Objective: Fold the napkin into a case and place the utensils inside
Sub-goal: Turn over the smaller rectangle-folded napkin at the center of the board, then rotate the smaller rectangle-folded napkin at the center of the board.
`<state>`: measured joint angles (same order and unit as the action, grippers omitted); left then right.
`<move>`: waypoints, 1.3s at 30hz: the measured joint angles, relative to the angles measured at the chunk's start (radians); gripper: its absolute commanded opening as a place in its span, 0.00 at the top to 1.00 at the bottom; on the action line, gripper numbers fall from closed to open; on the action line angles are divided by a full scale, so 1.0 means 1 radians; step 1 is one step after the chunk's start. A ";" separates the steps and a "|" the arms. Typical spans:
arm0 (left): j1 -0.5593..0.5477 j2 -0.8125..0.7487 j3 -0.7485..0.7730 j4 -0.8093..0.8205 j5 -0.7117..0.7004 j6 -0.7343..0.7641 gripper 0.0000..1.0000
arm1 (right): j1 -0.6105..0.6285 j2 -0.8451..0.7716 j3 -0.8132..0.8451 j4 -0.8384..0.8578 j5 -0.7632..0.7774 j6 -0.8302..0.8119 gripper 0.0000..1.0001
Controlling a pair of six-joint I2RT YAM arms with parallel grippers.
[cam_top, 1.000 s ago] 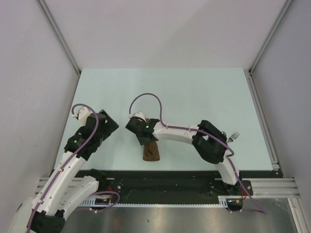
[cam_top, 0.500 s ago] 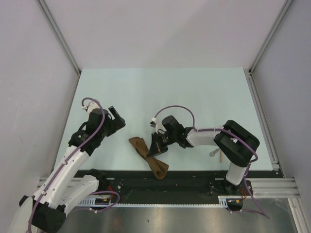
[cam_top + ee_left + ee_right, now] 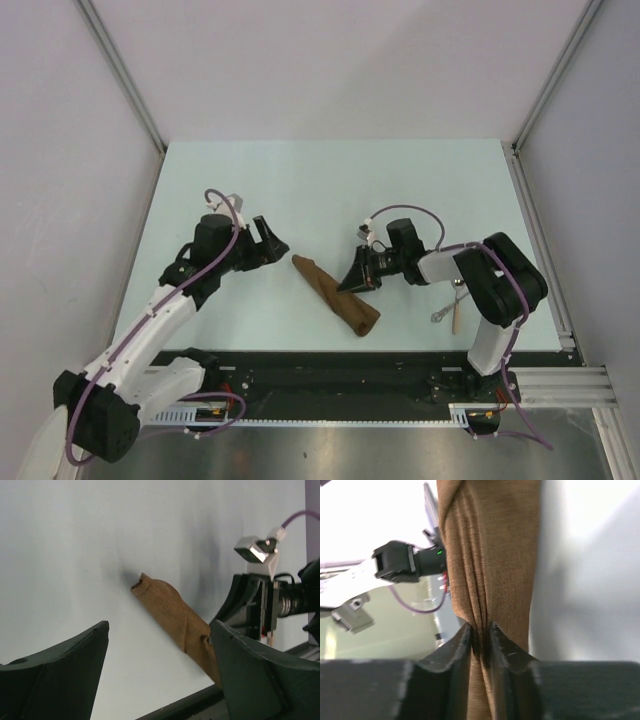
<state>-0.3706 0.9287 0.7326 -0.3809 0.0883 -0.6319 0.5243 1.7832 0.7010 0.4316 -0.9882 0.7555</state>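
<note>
I am viewing the napkin [image 3: 335,297] lying bunched into a long diagonal roll on the table [image 3: 400,180], with the utensils [image 3: 455,305] resting well to its right. My right gripper [image 3: 481,636] is pinching a fold at the napkin's middle between narrowly set fingers (cloth filling the gap). My left gripper [image 3: 272,240] is hanging wide open, holding nothing, just beside the napkin's far left end.

The top view looks down from behind the near edge over the whole worktop [image 3: 420,180], the left wrist view looks low across it toward the right edge at the napkin [image 3: 170,611], which the right wrist view shows from very close.
</note>
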 measured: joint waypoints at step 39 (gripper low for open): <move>-0.179 0.909 0.276 0.380 0.367 0.022 0.41 | 0.421 -0.443 -0.188 -0.554 0.834 0.068 0.85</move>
<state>-0.5491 1.8381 1.0084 -0.0010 0.4557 -0.6098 0.9451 1.3407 0.5133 -0.1219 -0.1543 0.8234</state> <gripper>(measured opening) 0.438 0.158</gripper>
